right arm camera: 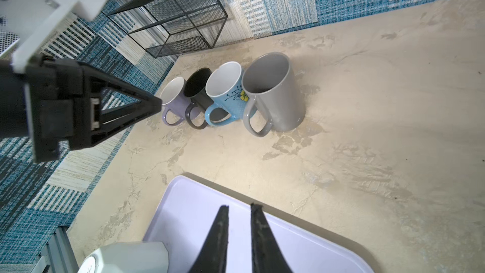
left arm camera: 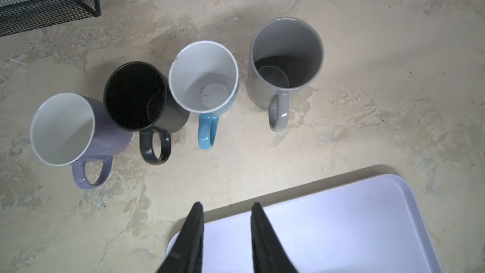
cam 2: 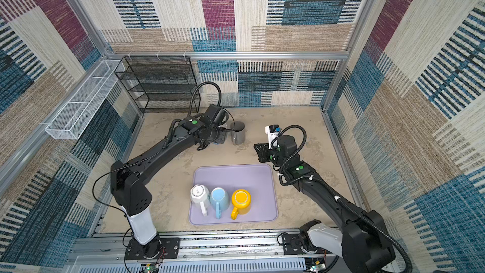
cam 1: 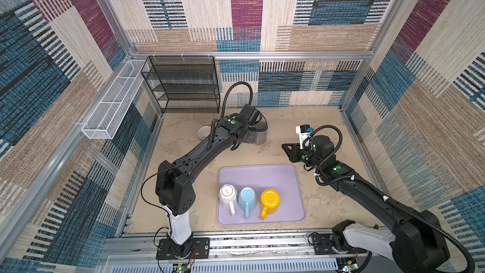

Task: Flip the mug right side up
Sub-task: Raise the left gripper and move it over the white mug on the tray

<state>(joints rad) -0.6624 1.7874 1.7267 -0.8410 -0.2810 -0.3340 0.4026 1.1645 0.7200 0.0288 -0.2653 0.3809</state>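
Observation:
Three mugs stand upside down in a row at the front of the lavender tray (cam 1: 258, 177), handles toward the front: a white mug (cam 1: 227, 193), a light blue mug (cam 1: 247, 198) and a yellow mug (cam 1: 270, 199). My left gripper (left arm camera: 227, 204) hangs high over the tray's far left corner, jaws apart with nothing between them. My right gripper (cam 1: 284, 146) hovers beyond the tray's far right corner, pointing left, with its fingers (right arm camera: 223, 221) drawn almost together and empty. The right wrist view shows the white mug (right arm camera: 131, 257) at its edge.
Four upright mugs line the back of the table: purple (left arm camera: 63, 130), black (left arm camera: 136, 95), blue with a flower (left arm camera: 204, 77) and tall grey (left arm camera: 286, 53). A black mesh shelf (cam 1: 183, 85) stands in the back left corner. A white wire basket (cam 1: 112, 106) hangs on the left wall.

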